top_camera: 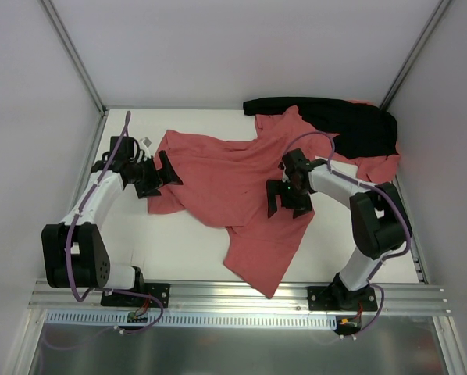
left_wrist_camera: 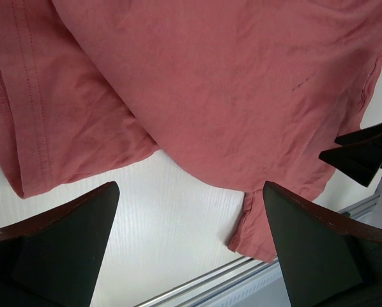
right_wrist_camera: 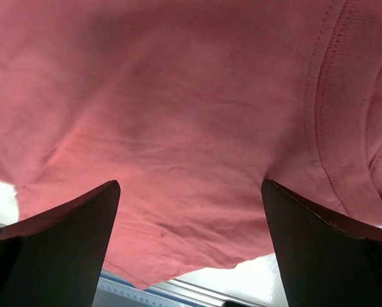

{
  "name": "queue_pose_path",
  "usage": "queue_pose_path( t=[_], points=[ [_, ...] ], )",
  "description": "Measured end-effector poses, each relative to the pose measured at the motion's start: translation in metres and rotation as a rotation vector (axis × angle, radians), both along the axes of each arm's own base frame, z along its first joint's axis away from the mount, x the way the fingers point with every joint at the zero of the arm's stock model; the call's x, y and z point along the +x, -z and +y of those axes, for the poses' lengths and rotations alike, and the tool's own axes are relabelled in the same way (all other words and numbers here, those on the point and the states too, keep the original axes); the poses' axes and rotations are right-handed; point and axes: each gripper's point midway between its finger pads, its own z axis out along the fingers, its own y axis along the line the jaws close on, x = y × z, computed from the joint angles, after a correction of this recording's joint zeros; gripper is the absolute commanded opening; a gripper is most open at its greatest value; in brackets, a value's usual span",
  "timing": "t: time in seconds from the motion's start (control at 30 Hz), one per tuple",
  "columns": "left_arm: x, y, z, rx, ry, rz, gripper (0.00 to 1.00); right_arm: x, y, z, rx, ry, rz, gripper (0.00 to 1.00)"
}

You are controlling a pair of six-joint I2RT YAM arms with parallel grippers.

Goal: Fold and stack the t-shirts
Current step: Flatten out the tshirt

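Note:
A salmon-red t-shirt [top_camera: 233, 187] lies crumpled and spread across the middle of the white table, one end reaching the front rail. My left gripper [top_camera: 162, 178] is open at the shirt's left edge. In the left wrist view [left_wrist_camera: 191, 246] bare table and part of the shirt lie between the fingers, with the rest of the shirt [left_wrist_camera: 210, 83] just beyond them. My right gripper [top_camera: 288, 205] is open and empty, low over the shirt's right part. In the right wrist view [right_wrist_camera: 191, 246] the cloth [right_wrist_camera: 178, 115] fills the frame, with a ribbed collar [right_wrist_camera: 344, 115] on the right. More salmon cloth [top_camera: 378, 166] shows at the back right.
A black garment [top_camera: 351, 121] lies bunched at the back right corner, partly over the salmon cloth. The aluminium rail [top_camera: 233, 295] runs along the table's front edge. White walls close in the left, back and right sides.

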Motion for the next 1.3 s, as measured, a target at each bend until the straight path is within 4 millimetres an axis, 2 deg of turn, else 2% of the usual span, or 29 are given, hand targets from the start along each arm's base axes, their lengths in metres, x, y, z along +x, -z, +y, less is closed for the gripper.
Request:
queue_pose_path(
  t=[0.1,0.37,0.57,0.67,0.77,0.93,1.03,1.17,1.3],
  points=[
    [0.004,-0.003,0.001,0.003,-0.002,0.000,0.99,-0.005,0.011,-0.003,-0.020,0.002,0.037,1.00],
    [0.020,-0.022,0.002,0.009,-0.001,-0.038,0.99,-0.003,0.012,-0.009,-0.031,0.030,0.037,0.99],
    [0.020,-0.024,0.004,0.020,-0.004,-0.031,0.99,0.005,0.013,-0.027,-0.073,0.153,0.062,0.99],
    [0.018,-0.022,0.005,0.031,-0.007,-0.021,0.99,0.007,0.014,-0.045,-0.164,0.184,0.058,1.00],
    [0.016,-0.021,0.005,0.032,-0.008,-0.014,0.99,0.008,0.011,-0.071,-0.257,0.226,0.060,1.00],
    [0.016,-0.021,0.005,0.032,-0.007,-0.015,0.99,0.015,-0.003,-0.133,-0.345,0.376,0.047,0.99],
    [0.015,-0.020,0.004,0.022,-0.003,-0.014,0.99,0.018,-0.016,-0.162,-0.374,0.442,0.028,1.00],
    [0.001,-0.006,0.003,0.021,0.000,0.049,0.99,0.023,-0.030,-0.164,-0.367,0.447,-0.012,0.99],
    [-0.022,0.010,0.015,0.096,0.012,0.154,0.99,0.024,-0.041,-0.159,-0.345,0.442,-0.034,1.00]
  ],
)
